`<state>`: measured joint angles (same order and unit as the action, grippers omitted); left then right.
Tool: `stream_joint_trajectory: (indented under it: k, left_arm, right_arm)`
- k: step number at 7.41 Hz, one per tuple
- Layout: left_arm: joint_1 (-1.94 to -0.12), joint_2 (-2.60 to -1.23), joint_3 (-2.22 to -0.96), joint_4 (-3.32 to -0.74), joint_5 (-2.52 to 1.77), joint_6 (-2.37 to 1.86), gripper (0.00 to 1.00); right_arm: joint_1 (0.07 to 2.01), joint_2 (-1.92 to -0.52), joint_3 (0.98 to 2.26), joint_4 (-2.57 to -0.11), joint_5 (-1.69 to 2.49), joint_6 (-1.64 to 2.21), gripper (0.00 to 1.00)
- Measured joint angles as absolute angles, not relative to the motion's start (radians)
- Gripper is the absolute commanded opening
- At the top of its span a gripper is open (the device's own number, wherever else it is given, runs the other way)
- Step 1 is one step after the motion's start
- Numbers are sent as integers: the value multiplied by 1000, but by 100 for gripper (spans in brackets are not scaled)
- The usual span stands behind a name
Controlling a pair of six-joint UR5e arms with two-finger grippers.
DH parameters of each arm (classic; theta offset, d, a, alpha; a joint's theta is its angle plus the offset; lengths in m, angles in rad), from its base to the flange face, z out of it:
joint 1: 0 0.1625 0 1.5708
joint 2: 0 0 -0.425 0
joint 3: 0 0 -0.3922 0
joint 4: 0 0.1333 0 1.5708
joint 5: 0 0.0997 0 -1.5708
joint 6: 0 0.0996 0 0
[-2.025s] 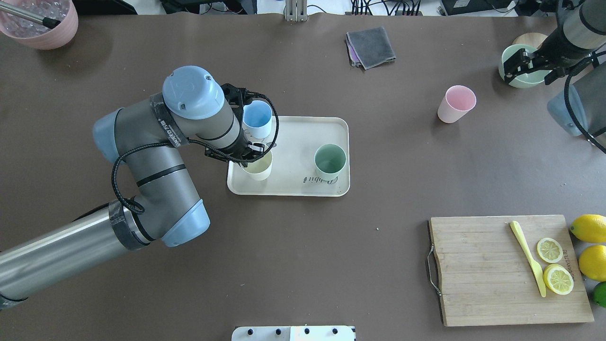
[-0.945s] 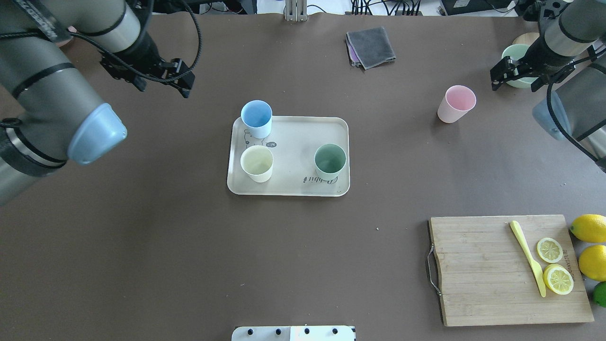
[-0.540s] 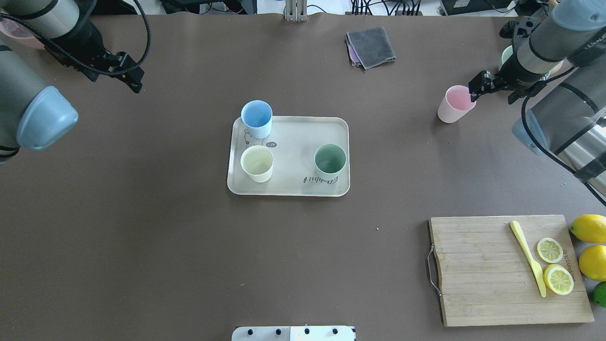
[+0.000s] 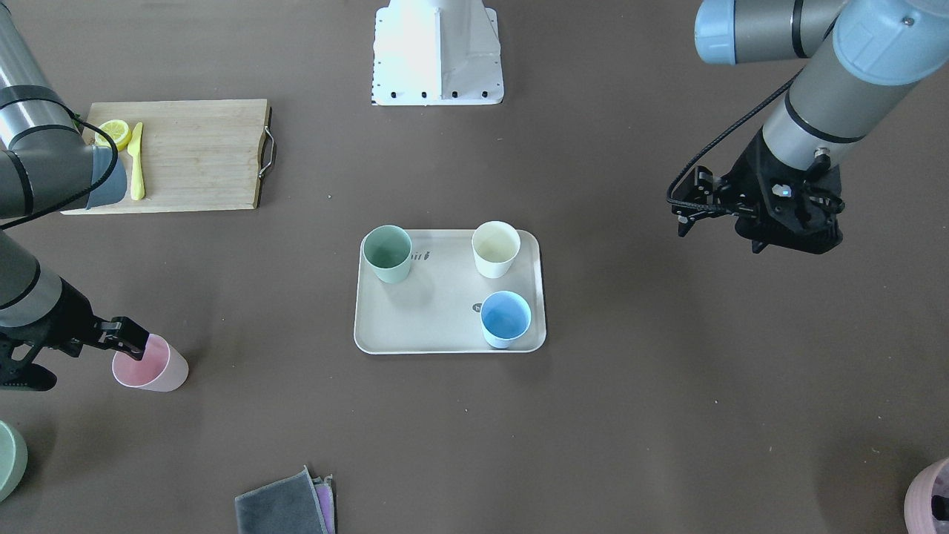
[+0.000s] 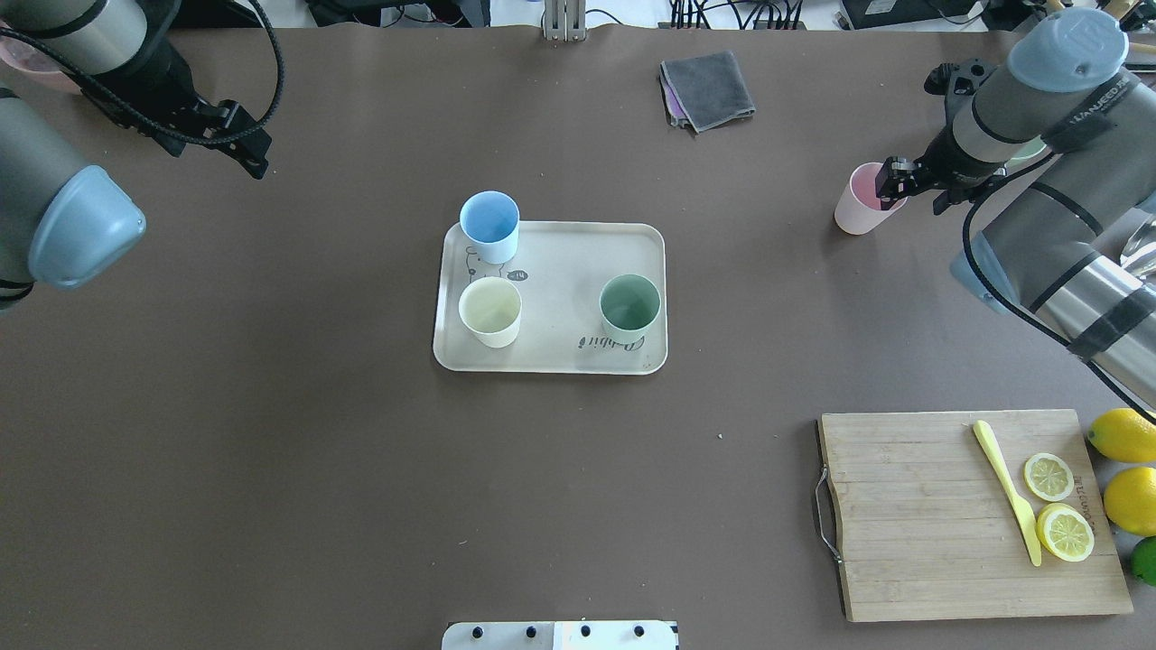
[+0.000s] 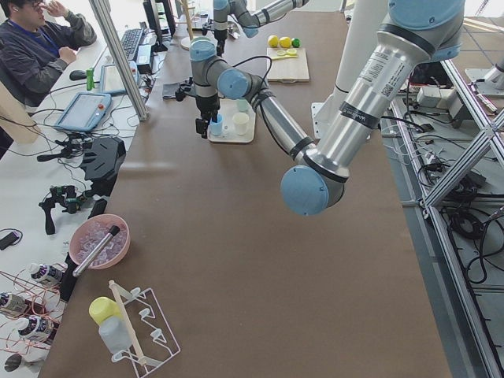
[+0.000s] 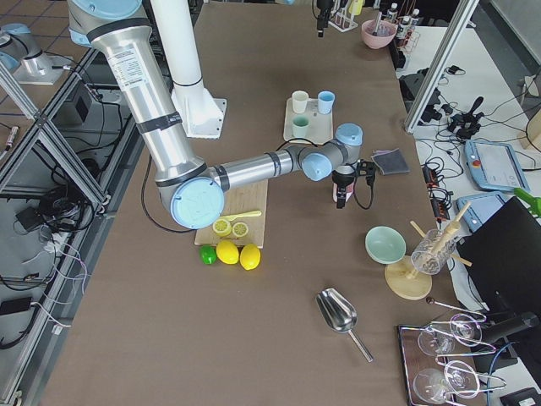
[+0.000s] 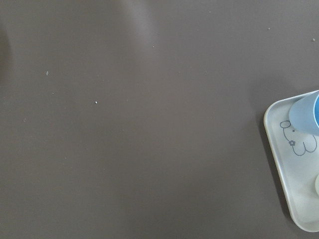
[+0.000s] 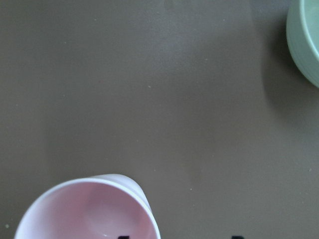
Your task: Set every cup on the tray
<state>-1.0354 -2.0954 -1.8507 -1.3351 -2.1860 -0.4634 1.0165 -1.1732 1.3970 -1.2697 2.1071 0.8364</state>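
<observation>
A: Overhead first. Found the pink cup standing off the tray, out toward the far right corner of the table. Got the right gripper parked on its rim, jaws apart.

B: Same here. Counted three on the tray, mid-table: blue cup on the tray corner facing the table's far left corner, cream cup just nearside of it, green cup toward the table's right edge. Spotted the left gripper up by the far left corner, well apart from every cup, jaws looking apart, holding nothing.

A: Front-facing view: same layout, mirrored. Seeing one right finger at the pink rim.

B: Right wrist cam: pink mouth at the bottom left, with one dark fingertip inside the rim and the other outside over bare table. Straddling the wall, not clamped.

A: Left wrist cam: mostly bare table, plus a tray corner and a slice of blue cup.

B: Side views: too small to judge jaws.

A: Half a second back, had the right gripper just beside the pink cup; now over the rim. Two seconds back, had the left gripper down on the cream cup and the right gripper over the green bowl.
</observation>
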Motion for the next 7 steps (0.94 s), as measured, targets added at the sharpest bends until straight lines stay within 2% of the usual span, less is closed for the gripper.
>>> stream_joint_trajectory:
  k: [3, 7]
  left_arm:
    - [-1030, -2091, -1845, -1349, -2185, -464, 98]
    - [-1025, -2090, -1834, -1362, -2183, -464, 98]
  right_arm:
    - [1012, -1152, 1397, -1267, 2108, 863, 0]
    - [954, -1020, 1403, -1277, 2102, 1152, 0]
